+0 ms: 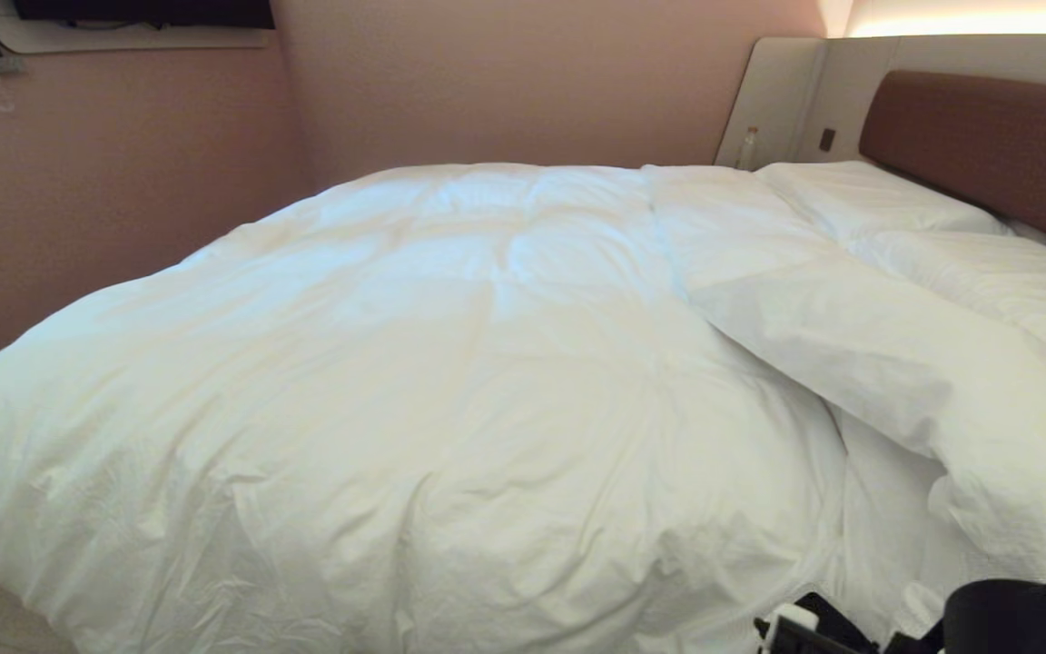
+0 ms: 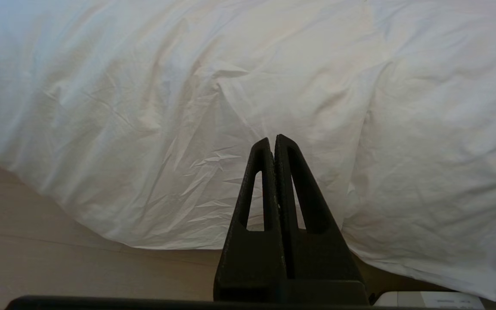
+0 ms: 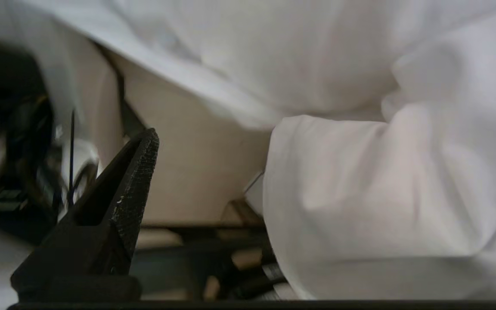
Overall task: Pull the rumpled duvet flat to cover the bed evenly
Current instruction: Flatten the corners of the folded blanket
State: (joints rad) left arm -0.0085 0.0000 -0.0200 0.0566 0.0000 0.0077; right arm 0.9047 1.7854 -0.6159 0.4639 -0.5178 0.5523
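The puffy white duvet (image 1: 450, 363) covers most of the bed (image 1: 986, 145). At the near right corner a thick flap (image 1: 850, 354) is folded back on itself. My right arm (image 1: 1004, 618) shows at the lower right edge, below that flap. My right gripper (image 3: 248, 142) is open. One black finger (image 3: 131, 189) stands far to one side, and a hanging fold of the duvet (image 3: 381, 206) hides the other. My left gripper (image 2: 272, 138) is shut and empty, and points at the duvet's overhanging edge (image 2: 187, 129) without touching it.
Two white pillows (image 1: 868, 195) lie against the brown headboard. A bottle (image 1: 747, 145) stands on the ledge behind them. A pink wall (image 1: 105, 182) runs close along the bed's left side. Pale floor (image 2: 58, 258) shows under the overhang, and the beige bed base (image 3: 187, 172) beneath the fold.
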